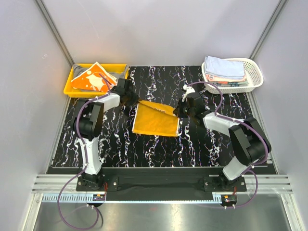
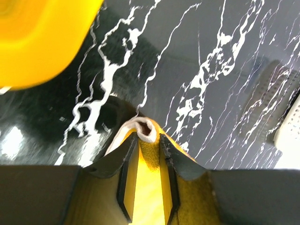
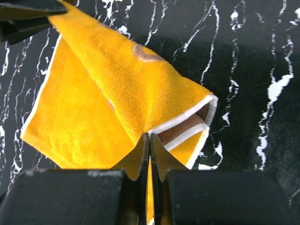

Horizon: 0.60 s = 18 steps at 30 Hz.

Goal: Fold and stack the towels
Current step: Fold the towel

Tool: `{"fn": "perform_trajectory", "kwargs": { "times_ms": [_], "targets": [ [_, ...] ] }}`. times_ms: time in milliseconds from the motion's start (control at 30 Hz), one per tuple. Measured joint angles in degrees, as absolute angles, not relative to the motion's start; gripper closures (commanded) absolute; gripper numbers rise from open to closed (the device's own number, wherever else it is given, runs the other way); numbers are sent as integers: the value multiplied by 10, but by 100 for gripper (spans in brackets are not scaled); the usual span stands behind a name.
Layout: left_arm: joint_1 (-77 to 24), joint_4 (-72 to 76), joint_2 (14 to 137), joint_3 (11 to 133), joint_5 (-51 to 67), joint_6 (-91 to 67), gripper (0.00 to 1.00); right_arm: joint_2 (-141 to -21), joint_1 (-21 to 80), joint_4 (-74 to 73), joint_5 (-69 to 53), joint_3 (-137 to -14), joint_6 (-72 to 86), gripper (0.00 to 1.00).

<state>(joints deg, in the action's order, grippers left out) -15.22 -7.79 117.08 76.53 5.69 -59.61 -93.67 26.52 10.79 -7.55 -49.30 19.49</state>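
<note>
An orange towel [image 1: 155,120] with a white hem lies mid-table on the black marbled surface, its far edge lifted between both grippers. My left gripper [image 1: 132,97] is closing on the towel's far left corner; the left wrist view shows the white-edged cloth [image 2: 149,154] between the fingers. My right gripper [image 1: 179,110] is shut on the far right corner; the right wrist view shows the towel [image 3: 126,89] doubled over from the jaws. An orange and white towel [image 1: 91,79] lies in the yellow tray. Folded light blue and other towels [image 1: 224,69] are stacked in the white basket.
The yellow tray [image 1: 71,90] stands at the far left, its rim close above the left gripper [image 2: 33,42]. The white lattice basket [image 1: 256,77] stands at the far right. Grey walls enclose the table on three sides.
</note>
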Motion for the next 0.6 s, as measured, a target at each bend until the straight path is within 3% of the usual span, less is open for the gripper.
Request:
{"fn": "perform_trajectory", "kwargs": {
  "times_ms": [167, 400, 600],
  "targets": [
    [-152, -75, 1143, 743, 59, -589, 79, -932, 265, 104, -64, -493, 192, 96],
    [-152, -51, 1115, 704, 67, -582, 99, -925, 265, 102, -52, -493, 191, 96],
    [-154, -42, 1082, 657, 73, -578, 100, -913, 265, 95, -50, -493, 192, 96]
  ]
}}
